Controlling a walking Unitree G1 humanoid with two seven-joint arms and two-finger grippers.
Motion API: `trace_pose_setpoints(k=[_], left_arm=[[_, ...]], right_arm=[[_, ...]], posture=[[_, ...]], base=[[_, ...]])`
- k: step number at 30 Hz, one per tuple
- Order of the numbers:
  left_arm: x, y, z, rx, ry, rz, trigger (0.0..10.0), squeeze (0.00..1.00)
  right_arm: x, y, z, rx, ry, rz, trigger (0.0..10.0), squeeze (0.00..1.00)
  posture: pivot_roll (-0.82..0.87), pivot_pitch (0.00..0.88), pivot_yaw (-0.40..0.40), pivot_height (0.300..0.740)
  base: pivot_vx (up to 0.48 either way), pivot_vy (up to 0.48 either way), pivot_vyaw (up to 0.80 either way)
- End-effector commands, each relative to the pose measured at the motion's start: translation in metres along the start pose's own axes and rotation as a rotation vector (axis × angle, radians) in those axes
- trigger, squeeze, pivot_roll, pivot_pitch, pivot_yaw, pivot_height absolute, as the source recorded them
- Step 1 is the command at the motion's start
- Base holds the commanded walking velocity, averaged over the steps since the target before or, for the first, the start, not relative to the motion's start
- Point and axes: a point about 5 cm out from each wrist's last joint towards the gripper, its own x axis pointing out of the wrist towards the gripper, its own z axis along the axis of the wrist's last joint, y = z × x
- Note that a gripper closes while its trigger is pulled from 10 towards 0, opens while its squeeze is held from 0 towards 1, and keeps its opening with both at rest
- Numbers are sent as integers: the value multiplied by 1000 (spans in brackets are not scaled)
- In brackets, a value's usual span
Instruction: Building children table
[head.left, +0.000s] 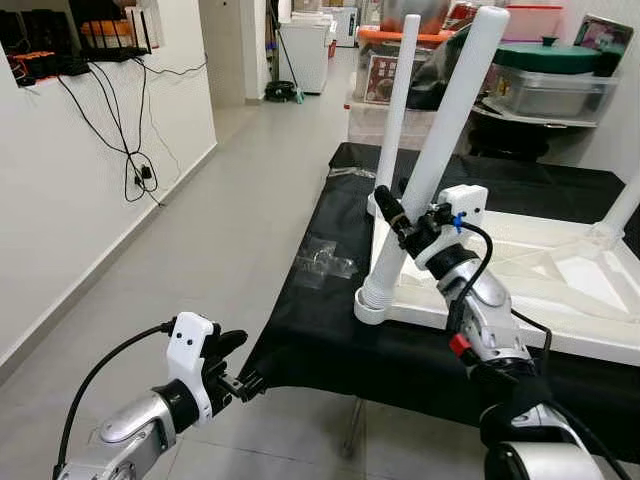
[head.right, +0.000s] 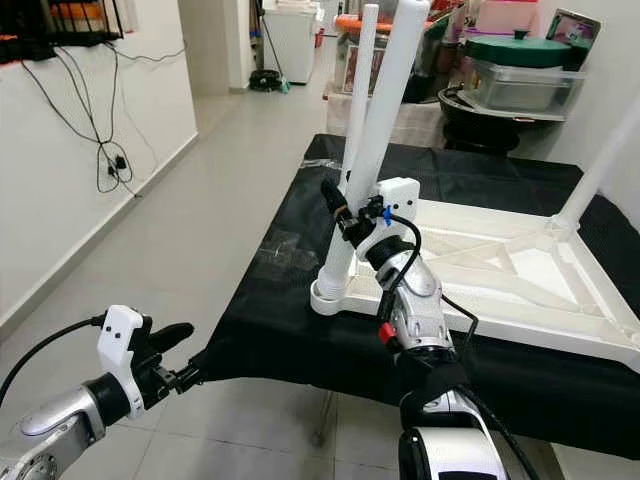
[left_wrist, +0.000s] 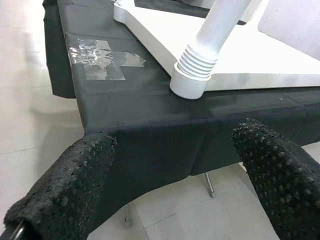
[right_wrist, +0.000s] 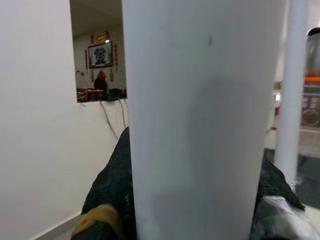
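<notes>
On the black cloth (head.left: 330, 340), right gripper (head.left: 405, 225) clamps the near table leg (head.left: 440, 160); left gripper (head.left: 240, 375) gapes.

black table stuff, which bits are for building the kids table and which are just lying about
For the job:
- white tabletop, lying upside down
- near leg, held by the right gripper
- far leg, standing upright
- left gripper, open, off the table's edge

Lying about:
- clear tape on the black cloth
- green-lidded pot
- wall cables
</notes>
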Motion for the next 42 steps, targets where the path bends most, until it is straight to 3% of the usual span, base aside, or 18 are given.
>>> trace_pose_setpoints(k=[1, 9, 26, 42], left_arm=[[-2, 2, -4, -2, 27, 10, 10000, 0], [-2, 2, -5, -4, 26, 11, 10000, 0], [-1, 2, -7, -6, 30, 10, 10000, 0], [0, 1, -8, -9, 33, 2, 10000, 0]], right_arm=[[-5, 1, -12, 16, 44, -13, 0, 0], [-8, 1, -18, 10, 68, -19, 0, 0], [3, -17, -19, -39, 283, 61, 0, 0], [4, -24, -14, 42, 325, 76, 0, 0]], posture=[[93, 0, -48, 740], [95, 0, -51, 740], [90, 0, -59, 740], [83, 0, -55, 740]], base=[[0, 0, 0], [0, 0, 0], [0, 0, 0], [0, 0, 0]])
